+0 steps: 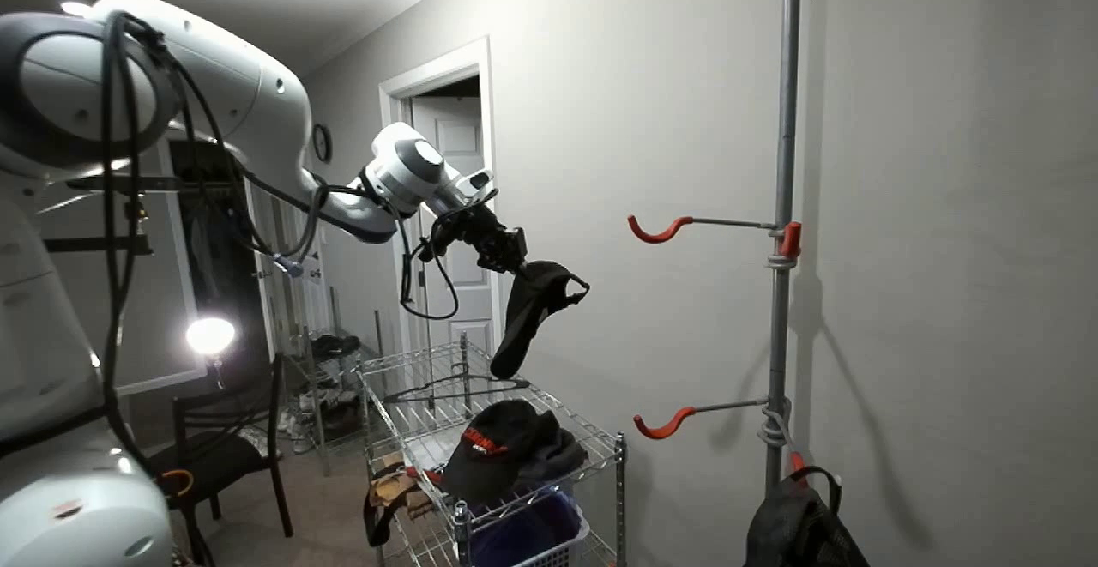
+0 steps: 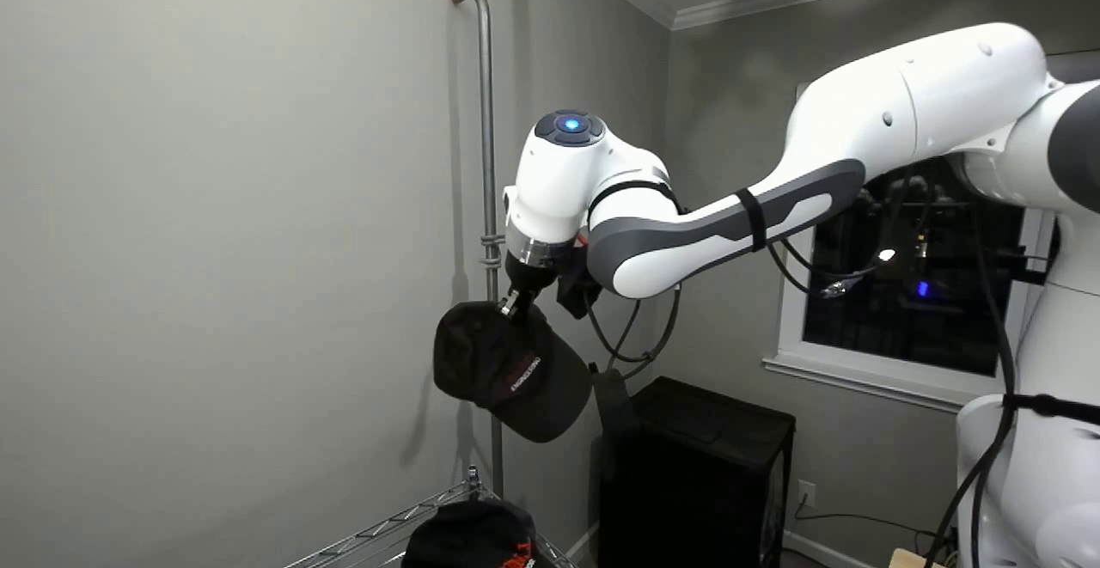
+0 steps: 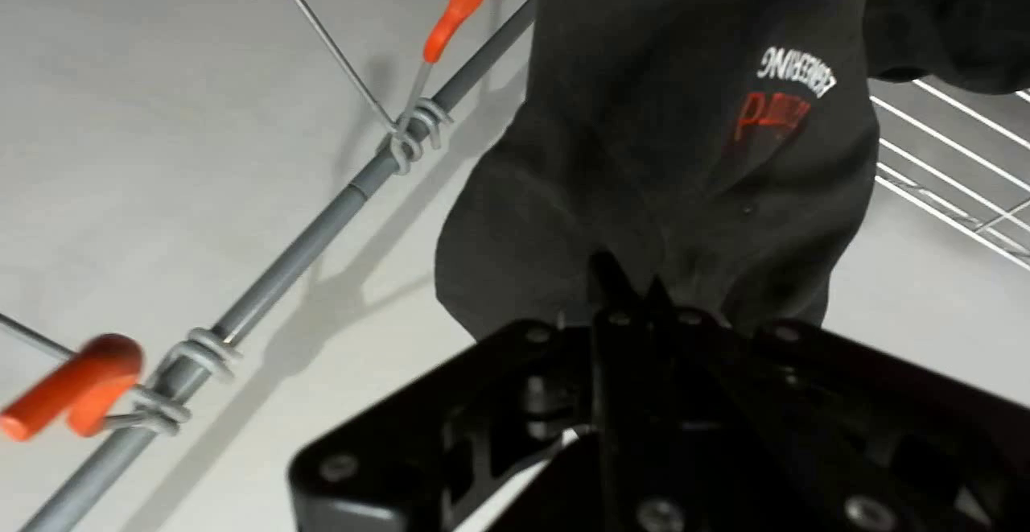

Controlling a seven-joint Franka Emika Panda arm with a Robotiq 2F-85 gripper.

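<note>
Gripper [image 3: 632, 281] clamped on black fabric baseball cap [image 2: 507, 370], red-and-white lettered, hanging brim-down below centre of an exterior view.

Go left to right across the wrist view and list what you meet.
Gray pole → black cap with white and red lettering → wire shelf.
</note>
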